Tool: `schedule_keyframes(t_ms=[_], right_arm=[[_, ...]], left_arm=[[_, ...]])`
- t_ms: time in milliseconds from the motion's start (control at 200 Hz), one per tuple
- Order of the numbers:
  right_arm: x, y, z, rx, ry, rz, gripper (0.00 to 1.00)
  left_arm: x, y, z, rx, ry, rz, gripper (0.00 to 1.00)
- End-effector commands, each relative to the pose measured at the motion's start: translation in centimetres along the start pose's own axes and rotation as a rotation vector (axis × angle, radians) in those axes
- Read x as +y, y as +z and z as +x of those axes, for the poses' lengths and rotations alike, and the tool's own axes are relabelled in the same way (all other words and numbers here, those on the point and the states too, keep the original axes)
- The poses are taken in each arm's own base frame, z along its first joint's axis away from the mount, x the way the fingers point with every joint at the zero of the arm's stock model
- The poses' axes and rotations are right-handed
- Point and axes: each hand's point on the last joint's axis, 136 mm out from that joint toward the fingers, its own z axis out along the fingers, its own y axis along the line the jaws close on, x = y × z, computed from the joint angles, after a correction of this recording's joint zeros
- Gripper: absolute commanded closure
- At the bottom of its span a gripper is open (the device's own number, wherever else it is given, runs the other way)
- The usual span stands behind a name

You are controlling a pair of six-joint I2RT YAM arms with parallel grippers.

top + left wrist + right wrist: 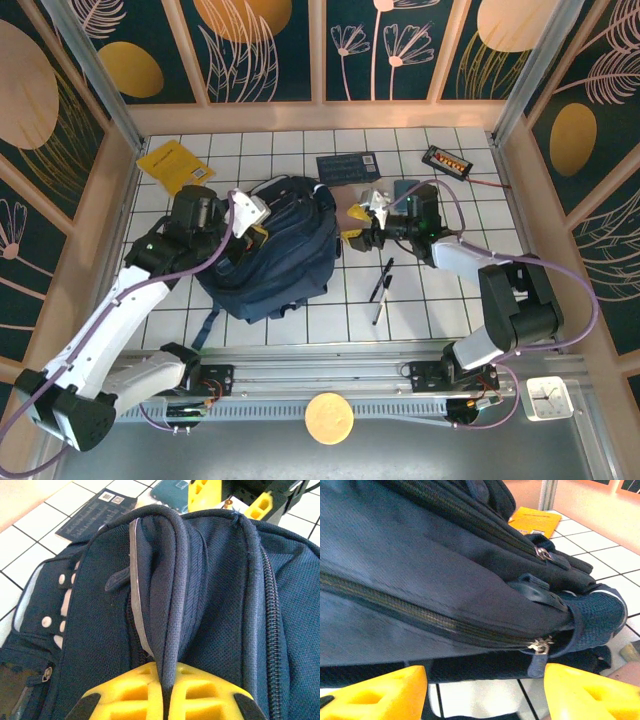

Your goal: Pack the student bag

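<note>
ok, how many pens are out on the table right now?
2. Both lie on the table just right of the student bag: one pen farther back, the other pen nearer the arm bases, ends close together. More could be hidden under the bag.

Mid-table is taken up by the backpack [270,265]. Open tiles are left along the front edge & at right of the table [410,310] — crossed by two pens [381,288]. Back row is cluttered w/ yellow book [176,163], dark booklet [347,166].
</note>
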Motion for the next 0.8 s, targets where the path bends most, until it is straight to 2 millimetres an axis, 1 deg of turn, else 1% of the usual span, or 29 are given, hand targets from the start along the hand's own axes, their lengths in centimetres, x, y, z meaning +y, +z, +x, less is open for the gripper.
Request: schedule_keyframes(t_ms=[0, 145, 290, 570, 791], right_arm=[[-0.5, 0.0, -0.1, -0.019, -0.117, 0.001, 0.36], [-0.5, 0.5, 0.6, 0.005, -0.150, -0.020, 0.36], [-0.7, 1.1, 0.5, 0.002, -0.183, -0.031, 0.37], [-1.3, 2.5, 1.6, 0.003, -0.165, -0.065, 0.37], [-0.5, 3.9, 2.4, -0.009, -0.120, -0.110, 0.38]], left_arm=[[-0.3, -2.4, -4.3, -0.177, 0.108, -0.004, 1.00], [-0.2, -2.5, -4.4, -0.167, 0.111, 0.001, 1.00], [-0.1, -2.6, -4.1, -0.147, 0.105, 0.003, 1.00], [0.3, -3.3, -4.6, -0.155, 0.102, -0.017, 1.00], [0.7, -3.6, -4.9, -0.155, 0.104, -0.039, 1.00]])
